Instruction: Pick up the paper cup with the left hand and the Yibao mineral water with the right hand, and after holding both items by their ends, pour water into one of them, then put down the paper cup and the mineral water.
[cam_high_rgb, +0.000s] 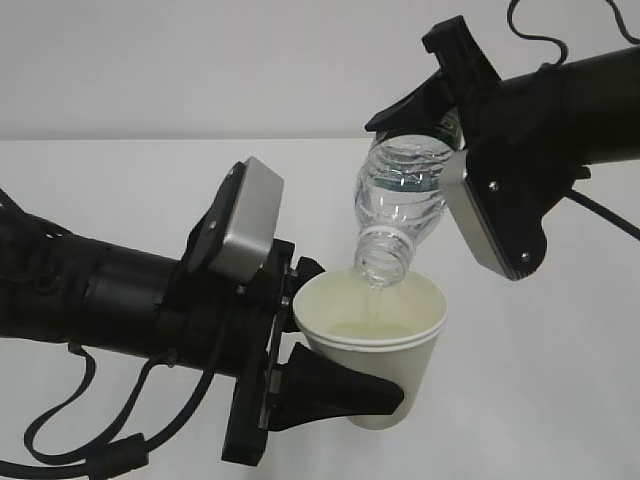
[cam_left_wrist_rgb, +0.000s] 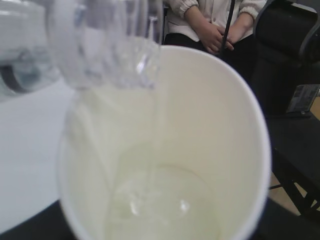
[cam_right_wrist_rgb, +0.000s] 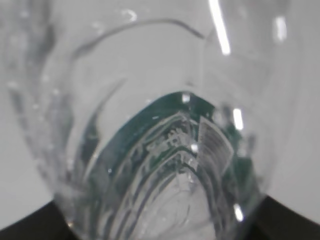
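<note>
My left gripper (cam_high_rgb: 350, 335) is shut on the white paper cup (cam_high_rgb: 385, 345) and holds it upright above the table, one black finger at the rim and one low on the wall. My right gripper (cam_high_rgb: 440, 130) is shut on the base end of the Yibao mineral water (cam_high_rgb: 400, 195). The bottle tilts mouth down over the cup, and a thin stream of water (cam_high_rgb: 378, 283) runs into it. In the left wrist view the cup (cam_left_wrist_rgb: 210, 115) fills the frame under the bottle neck (cam_left_wrist_rgb: 110, 45), with water (cam_left_wrist_rgb: 160, 200) pooled at its bottom. The right wrist view shows only the bottle (cam_right_wrist_rgb: 150, 75) and its green label (cam_right_wrist_rgb: 145, 125).
The white table (cam_high_rgb: 120, 190) spreads under both arms. Black cables (cam_high_rgb: 90, 440) hang below the left arm. Beyond the cup, the left wrist view shows a seated person (cam_left_wrist_rgb: 210, 25) and a black chair (cam_left_wrist_rgb: 290, 50).
</note>
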